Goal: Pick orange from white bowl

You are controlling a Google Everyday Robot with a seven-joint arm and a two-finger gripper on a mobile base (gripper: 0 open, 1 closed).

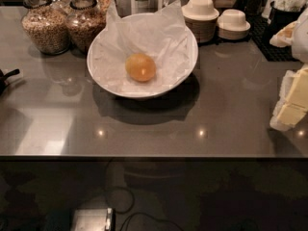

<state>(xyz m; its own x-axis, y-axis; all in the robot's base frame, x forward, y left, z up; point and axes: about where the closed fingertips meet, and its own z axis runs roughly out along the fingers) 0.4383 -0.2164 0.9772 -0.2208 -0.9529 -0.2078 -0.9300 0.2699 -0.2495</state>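
Note:
The orange [140,67] is a round yellow-orange fruit lying in the middle of the white bowl [103,76], on crinkled white paper. The bowl stands on the grey counter, left of centre and towards the back. My gripper [291,102], white and pale yellow, enters from the right edge and sits above the counter, well to the right of the bowl and a little nearer the front. It holds nothing that I can see, and it is partly cut off by the frame edge.
Two glass jars of grain [45,28] [86,25] stand behind the bowl at the left. Stacks of small cream bowls [200,16] [233,24] stand behind it at the right. A dark tray [276,42] is at the back right. A black object [6,77] pokes in at the left edge.

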